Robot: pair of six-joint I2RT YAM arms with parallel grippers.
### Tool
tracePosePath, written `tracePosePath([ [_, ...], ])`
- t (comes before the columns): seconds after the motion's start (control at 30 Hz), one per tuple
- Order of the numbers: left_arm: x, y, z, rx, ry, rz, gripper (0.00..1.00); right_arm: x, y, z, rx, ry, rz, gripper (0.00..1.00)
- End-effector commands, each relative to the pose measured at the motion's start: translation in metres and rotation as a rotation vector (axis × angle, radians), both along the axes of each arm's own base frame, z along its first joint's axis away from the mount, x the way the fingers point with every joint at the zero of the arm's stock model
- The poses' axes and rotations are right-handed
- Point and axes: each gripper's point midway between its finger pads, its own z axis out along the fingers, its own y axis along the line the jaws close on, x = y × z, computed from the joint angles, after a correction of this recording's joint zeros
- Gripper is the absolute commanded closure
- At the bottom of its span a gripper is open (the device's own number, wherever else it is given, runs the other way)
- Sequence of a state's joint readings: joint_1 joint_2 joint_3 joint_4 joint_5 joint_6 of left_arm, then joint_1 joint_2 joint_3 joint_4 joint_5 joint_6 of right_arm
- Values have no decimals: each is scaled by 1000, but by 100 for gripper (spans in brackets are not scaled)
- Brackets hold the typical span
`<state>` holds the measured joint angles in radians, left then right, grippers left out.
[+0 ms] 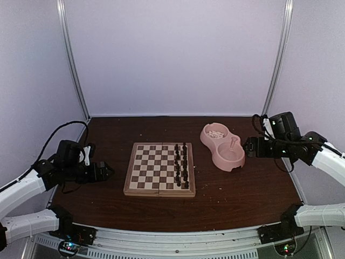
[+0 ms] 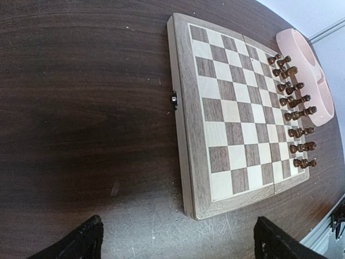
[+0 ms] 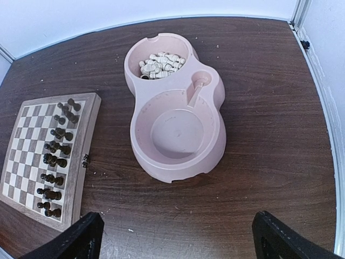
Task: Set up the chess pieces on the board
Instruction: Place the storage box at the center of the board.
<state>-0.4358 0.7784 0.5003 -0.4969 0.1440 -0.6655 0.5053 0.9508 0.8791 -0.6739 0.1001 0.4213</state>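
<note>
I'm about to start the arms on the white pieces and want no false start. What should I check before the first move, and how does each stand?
1. Right end effector open and empty: ok.
2. Left end effector open and empty: ok.
3. White pieces gathered in the smaller compartment of the pink bowl: ok.
4. Board squares opposite the dark pieces free: ok.
5. Single white piece separable for picking: cannot tell, they lie heaped.
</note>
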Motion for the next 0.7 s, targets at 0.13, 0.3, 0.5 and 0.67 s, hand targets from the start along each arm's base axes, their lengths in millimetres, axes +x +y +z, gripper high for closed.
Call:
tracePosePath([
  [0.13, 9, -4, 11, 0, -38, -7, 2, 2, 10, -3, -32, 20, 88, 1],
  [0.3, 8, -26, 6, -79, -55, -113, 2, 16, 19, -3, -60, 36, 119, 4],
  [0.5, 8, -42, -3, -124, -17, -182, 5, 46, 24, 2, -61, 62, 94, 17],
  [0.67, 6, -49, -8, -131, -6, -226, 6, 80, 30, 4, -35, 70, 72, 35],
])
